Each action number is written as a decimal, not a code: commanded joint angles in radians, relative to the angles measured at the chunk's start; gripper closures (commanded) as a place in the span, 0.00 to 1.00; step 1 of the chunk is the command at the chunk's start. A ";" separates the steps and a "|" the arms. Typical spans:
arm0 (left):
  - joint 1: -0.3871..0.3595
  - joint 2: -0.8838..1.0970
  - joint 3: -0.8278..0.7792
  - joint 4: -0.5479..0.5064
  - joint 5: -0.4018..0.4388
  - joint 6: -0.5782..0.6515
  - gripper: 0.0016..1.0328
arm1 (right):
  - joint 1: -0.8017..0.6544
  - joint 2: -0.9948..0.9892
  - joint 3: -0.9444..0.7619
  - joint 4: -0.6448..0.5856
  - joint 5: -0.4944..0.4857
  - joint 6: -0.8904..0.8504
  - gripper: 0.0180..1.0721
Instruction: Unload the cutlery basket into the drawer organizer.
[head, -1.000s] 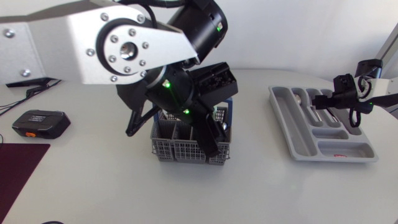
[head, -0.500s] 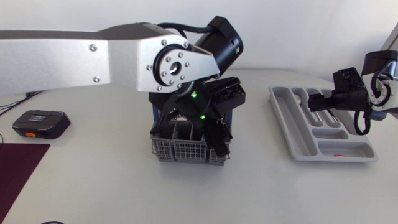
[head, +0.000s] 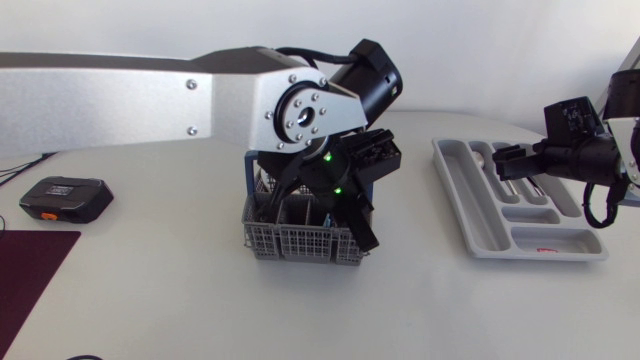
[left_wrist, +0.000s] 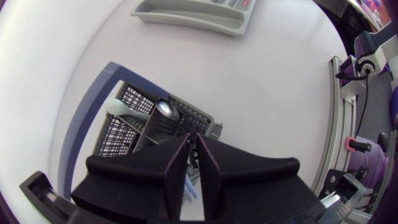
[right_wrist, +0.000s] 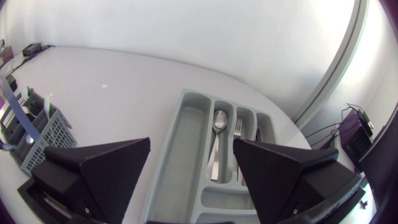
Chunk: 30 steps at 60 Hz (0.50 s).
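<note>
Two arms in play. Left arm (head: 240, 95) reaches across the counter (head: 150, 300) and down towards the cutlery basket (head: 300, 240). The basket stands mid-counter against a dark blue frame (left_wrist: 84, 124), well apart from the drawer organizer (head: 465, 200) on my right.

Left jaws: drawn to a narrow slit above the basket, with a pale handle (left_wrist: 188, 185) visible through the slit. I read it as standing in the basket beyond the jaws, not clamped.
Right jaws: spread wide, holding nothing, hanging over the organizer's far end.

Risks (my judgement):
- The basket looks light. If the handle snags in the grid on the lift, the whole basket could rise or tip.
- A thin handle held in broad wedge jaws may pivot or slip out on the way across.
- The right jaws hang over the drop zone, so bringing the left arm over risks a knock between the arms.

Count:
- Basket: 1. Visible inside: 1 steel spoon (left_wrist: 165, 111), 1 pale spoon (left_wrist: 121, 107), plus the pale-handled piece below the jaws; anything further is hidden by the jaws.
- Organizer: 1. It holds 1 spoon (right_wrist: 217, 124) and 1 fork (right_wrist: 238, 127).
- Elsewhere on the counter: 1 black device (head: 65, 198) and 1 dark red mat (head: 30, 280).
</note>
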 joint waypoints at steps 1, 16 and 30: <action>-0.005 0.022 0.027 -0.024 -0.007 -0.019 0.97 | 0.013 -0.016 -0.035 -0.014 0.005 0.025 0.09; 0.036 -0.041 0.062 -0.061 0.031 -0.040 0.97 | 0.031 -0.059 -0.052 -0.040 0.007 0.023 0.09; 0.151 -0.098 0.112 -0.105 0.248 -0.097 0.97 | 0.061 -0.097 -0.075 -0.063 0.007 0.023 0.09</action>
